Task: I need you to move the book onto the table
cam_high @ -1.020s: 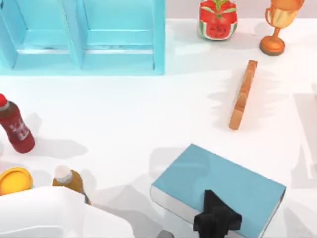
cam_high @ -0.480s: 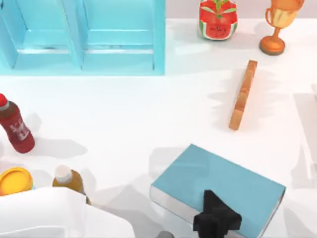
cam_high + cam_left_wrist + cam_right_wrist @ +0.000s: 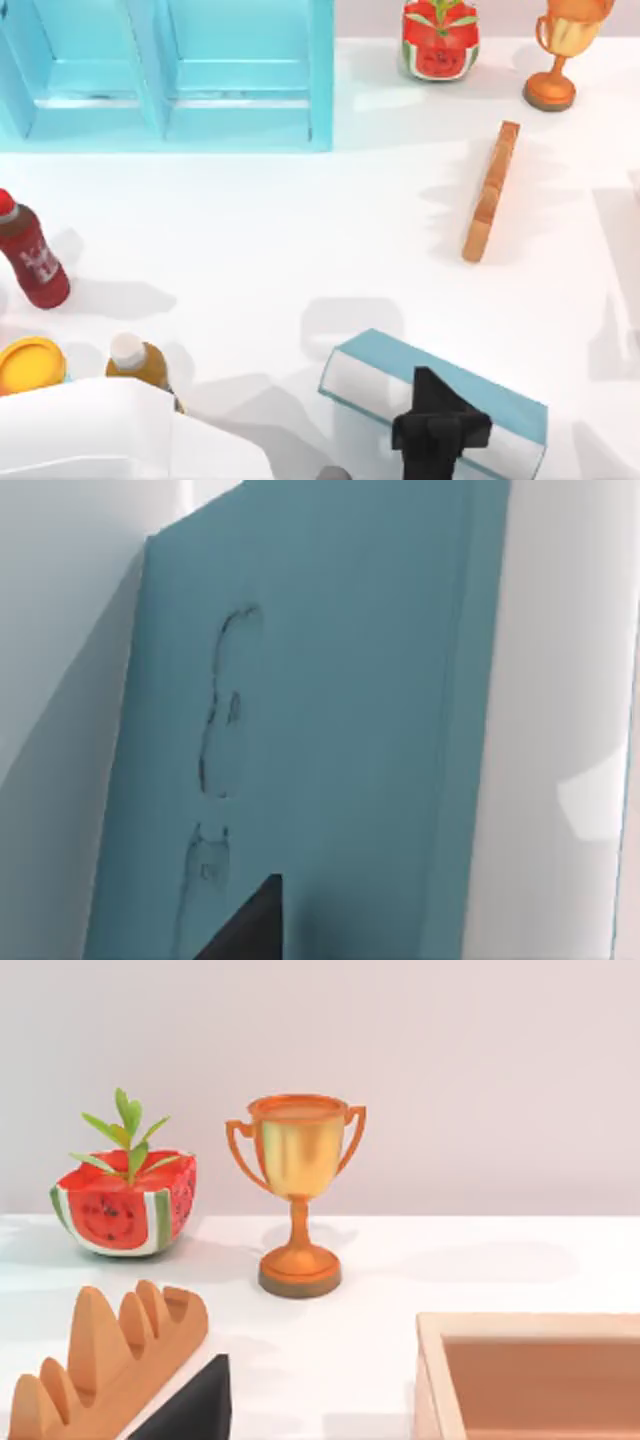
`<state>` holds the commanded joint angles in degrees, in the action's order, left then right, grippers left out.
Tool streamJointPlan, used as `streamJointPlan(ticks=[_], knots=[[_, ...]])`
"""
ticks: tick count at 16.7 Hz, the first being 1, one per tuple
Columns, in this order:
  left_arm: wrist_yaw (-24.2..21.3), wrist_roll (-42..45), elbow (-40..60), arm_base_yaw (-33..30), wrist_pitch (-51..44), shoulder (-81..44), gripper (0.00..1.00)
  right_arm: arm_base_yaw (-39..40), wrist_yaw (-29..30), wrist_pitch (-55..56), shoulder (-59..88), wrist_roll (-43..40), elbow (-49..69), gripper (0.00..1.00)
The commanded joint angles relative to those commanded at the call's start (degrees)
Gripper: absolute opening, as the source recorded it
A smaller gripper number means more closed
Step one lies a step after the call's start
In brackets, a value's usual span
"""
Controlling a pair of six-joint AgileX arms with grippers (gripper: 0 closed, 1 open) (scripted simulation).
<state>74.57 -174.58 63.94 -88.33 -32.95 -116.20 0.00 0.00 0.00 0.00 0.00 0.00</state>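
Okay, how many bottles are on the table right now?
2, both by the table's left edge: a red-capped red bottle, and nearer the front a white-capped amber one, partly hidden by the white arm. More could be hidden behind that arm.

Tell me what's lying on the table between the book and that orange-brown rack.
Nothing. In the top view, the stretch of white table between the book, tipped up in the left gripper, and the orange-brown rack is bare apart from shadows.

The book (image 3: 500, 408) has a matt teal cover and pale paper edges, the table (image 3: 250, 240) is smooth matt white, and the trophy (image 3: 298, 1190) gleams like polished metal.
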Motion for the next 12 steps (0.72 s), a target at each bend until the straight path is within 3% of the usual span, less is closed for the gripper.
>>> streamJointPlan(ticks=[12], knots=[[-1.30, -3.17, 1.38, -1.62, -3.16, -0.67, 1.00, 0.00, 0.00, 0.00, 0.00, 0.00, 0.00, 1.00]])
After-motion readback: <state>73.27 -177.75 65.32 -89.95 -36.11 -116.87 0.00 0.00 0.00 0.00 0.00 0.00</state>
